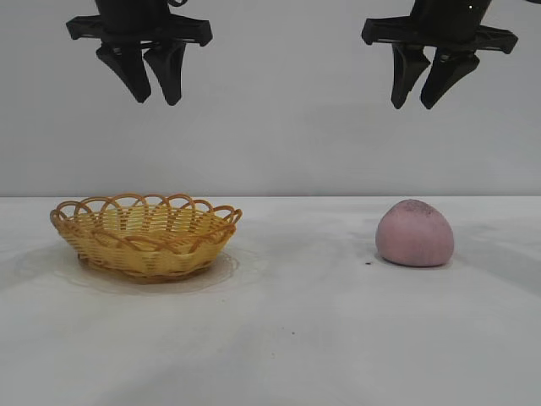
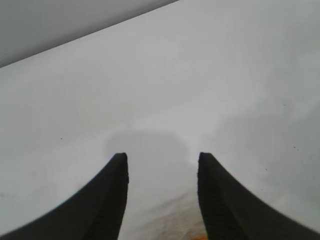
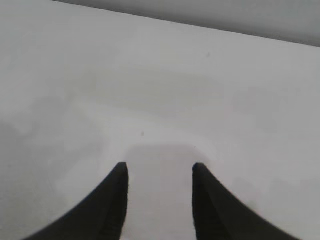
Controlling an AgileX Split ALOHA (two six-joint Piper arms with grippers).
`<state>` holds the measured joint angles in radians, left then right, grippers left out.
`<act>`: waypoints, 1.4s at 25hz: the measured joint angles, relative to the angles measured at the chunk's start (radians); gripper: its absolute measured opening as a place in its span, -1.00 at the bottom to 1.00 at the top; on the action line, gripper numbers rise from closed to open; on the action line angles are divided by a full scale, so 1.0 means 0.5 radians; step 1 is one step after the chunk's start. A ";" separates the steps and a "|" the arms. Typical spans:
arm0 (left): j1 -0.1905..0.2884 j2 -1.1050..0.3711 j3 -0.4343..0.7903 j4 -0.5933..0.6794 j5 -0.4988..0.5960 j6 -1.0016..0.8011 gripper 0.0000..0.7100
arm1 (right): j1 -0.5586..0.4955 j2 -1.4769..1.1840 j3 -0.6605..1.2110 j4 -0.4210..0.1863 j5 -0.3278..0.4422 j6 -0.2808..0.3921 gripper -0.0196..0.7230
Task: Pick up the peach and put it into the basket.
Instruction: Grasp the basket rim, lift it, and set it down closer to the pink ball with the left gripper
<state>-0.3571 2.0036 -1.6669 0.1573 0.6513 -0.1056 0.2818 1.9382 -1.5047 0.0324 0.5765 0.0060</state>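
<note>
Your right gripper [image 1: 428, 103] hangs high with its fingers parted, holding nothing; the peach [image 1: 414, 233] sits on the table [image 1: 296, 338] directly below it. Your left gripper [image 1: 158, 100], also spread and empty, hangs above the basket [image 1: 146, 235], well apart from the peach.

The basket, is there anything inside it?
Nothing shows above the rim of the basket, but its wall hides the bottom, so something small could lie there unseen. The peach sits on the table, apart from it.
</note>
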 joint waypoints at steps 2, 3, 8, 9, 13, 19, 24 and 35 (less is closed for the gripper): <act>0.000 0.000 0.000 0.000 0.000 0.000 -0.22 | 0.000 0.000 0.000 0.000 0.000 0.000 -0.14; 0.000 0.000 0.000 0.000 0.000 0.000 -0.22 | 0.000 0.000 0.000 0.000 0.003 0.000 -0.14; 0.000 0.000 0.000 0.000 0.004 0.000 -0.22 | 0.000 0.000 0.000 0.000 0.007 0.000 -0.14; 0.000 0.000 0.000 0.004 0.014 0.000 -0.22 | 0.000 0.000 0.000 0.000 0.015 0.000 -0.14; 0.004 0.004 -0.002 0.038 0.172 0.039 -0.22 | 0.000 0.000 0.000 0.000 0.053 -0.033 -0.14; 0.112 0.100 -0.005 0.009 0.549 0.364 -0.22 | 0.000 0.000 0.000 0.000 0.063 -0.041 -0.14; 0.184 0.175 -0.005 -0.190 0.727 0.587 -0.22 | 0.000 0.000 0.000 0.000 0.070 -0.041 -0.14; 0.192 0.335 -0.005 -0.390 0.806 0.754 -0.22 | 0.000 0.000 0.000 0.000 0.075 -0.041 -0.27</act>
<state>-0.2609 2.1709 -1.6693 -0.0376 1.0545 0.2715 0.2818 1.9382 -1.5047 0.0324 0.6140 -0.0145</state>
